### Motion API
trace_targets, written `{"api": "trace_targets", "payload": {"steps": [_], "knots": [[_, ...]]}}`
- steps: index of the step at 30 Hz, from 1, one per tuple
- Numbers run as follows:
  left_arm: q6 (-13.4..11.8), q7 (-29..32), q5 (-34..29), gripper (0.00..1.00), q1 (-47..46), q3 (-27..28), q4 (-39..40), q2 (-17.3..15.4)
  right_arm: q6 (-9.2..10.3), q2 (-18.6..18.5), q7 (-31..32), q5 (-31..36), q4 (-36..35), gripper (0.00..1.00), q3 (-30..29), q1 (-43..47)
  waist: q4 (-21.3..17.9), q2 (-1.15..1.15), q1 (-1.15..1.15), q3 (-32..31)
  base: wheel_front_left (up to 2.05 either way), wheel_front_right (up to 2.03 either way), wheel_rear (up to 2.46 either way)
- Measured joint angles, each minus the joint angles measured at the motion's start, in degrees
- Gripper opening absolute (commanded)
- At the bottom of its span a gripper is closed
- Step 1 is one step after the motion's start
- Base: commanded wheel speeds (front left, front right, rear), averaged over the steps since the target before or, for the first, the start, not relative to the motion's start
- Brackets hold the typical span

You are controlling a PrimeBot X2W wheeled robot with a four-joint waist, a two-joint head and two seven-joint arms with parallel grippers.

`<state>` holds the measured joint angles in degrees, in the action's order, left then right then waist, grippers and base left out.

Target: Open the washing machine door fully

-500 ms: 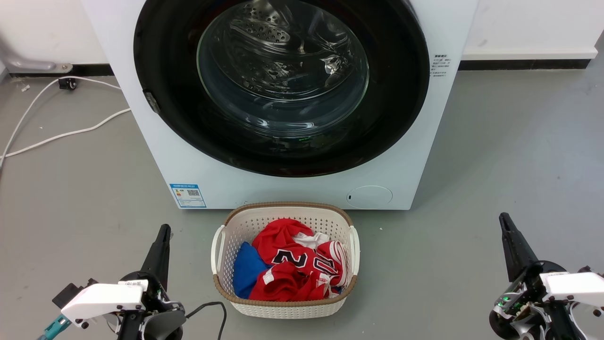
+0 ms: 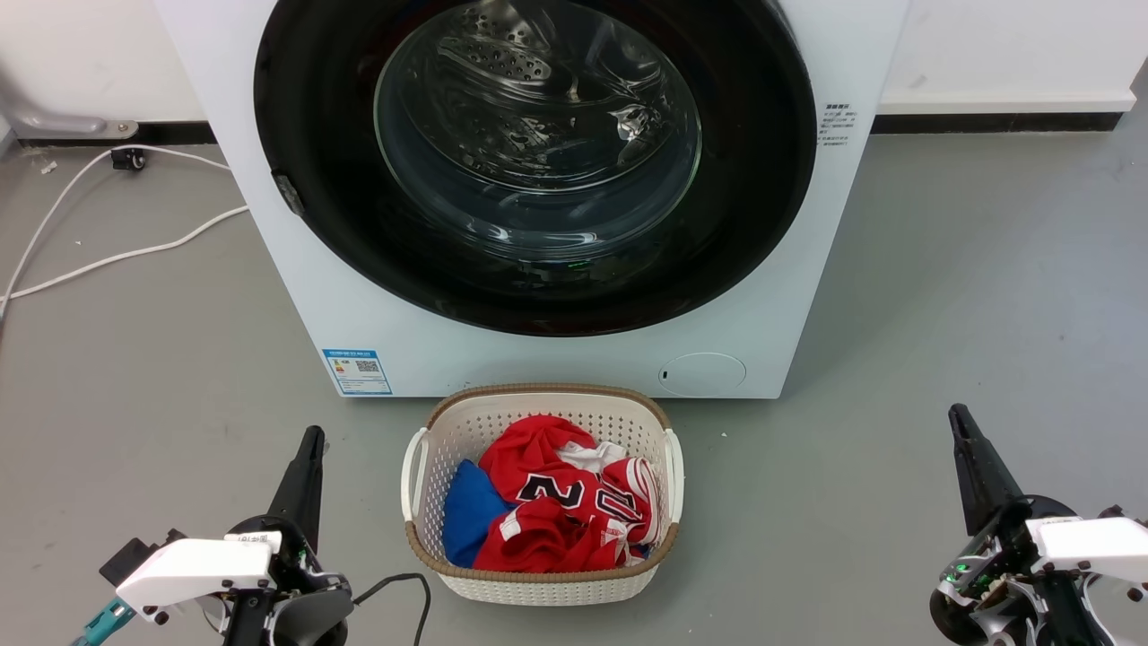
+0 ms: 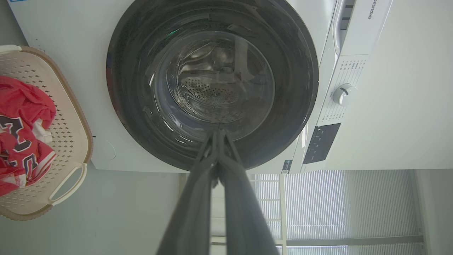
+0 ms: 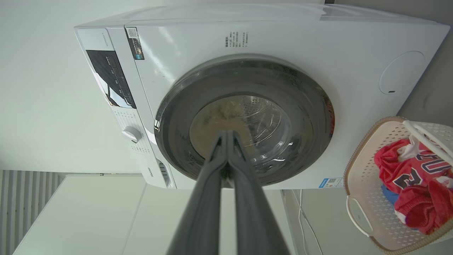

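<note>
Round glossy black washing machine door with clear glass window, shut flush on big white washing machine. White woven laundry basket on grey floor just before it. Left gripper and right gripper flanking basket, well apart from door, fingers of each pressed together.

In the head view, the top edge cuts off the upper part of the washing machine door and of the washing machine itself. The print on the blue label and on the text block beside the door is too small for me to read. The red jersey covers much of the blue cloth in the laundry basket — what lies under them I cannot tell. In each wrist view the picture edge cuts the basket, and the pressed-together fingers of the left gripper and the right gripper hide a strip of the door.
</note>
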<state>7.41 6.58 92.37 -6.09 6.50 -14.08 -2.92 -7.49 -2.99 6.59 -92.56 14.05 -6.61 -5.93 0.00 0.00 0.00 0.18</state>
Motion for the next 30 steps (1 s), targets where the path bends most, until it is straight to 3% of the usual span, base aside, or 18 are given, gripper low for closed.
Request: {"api": "trace_targets", "payload": {"steps": [29, 30], "knots": [[0.0, 0.0, 0.0, 0.00, 0.0, 0.0, 0.0, 0.0, 0.00, 0.0, 0.0, 0.0, 0.0, 0.00, 0.0, 0.0, 0.0, 0.00, 0.00, 0.0, 0.00, 0.00, 0.00], [0.0, 0.0, 0.0, 1.00, 0.1, 0.0, -0.2, 0.0, 0.00, 0.0, 0.0, 0.0, 0.2, 1.00, 0.0, 0.1, 0.0, 0.00, 0.00, 0.0, 0.00, 0.00, 0.00]]}}
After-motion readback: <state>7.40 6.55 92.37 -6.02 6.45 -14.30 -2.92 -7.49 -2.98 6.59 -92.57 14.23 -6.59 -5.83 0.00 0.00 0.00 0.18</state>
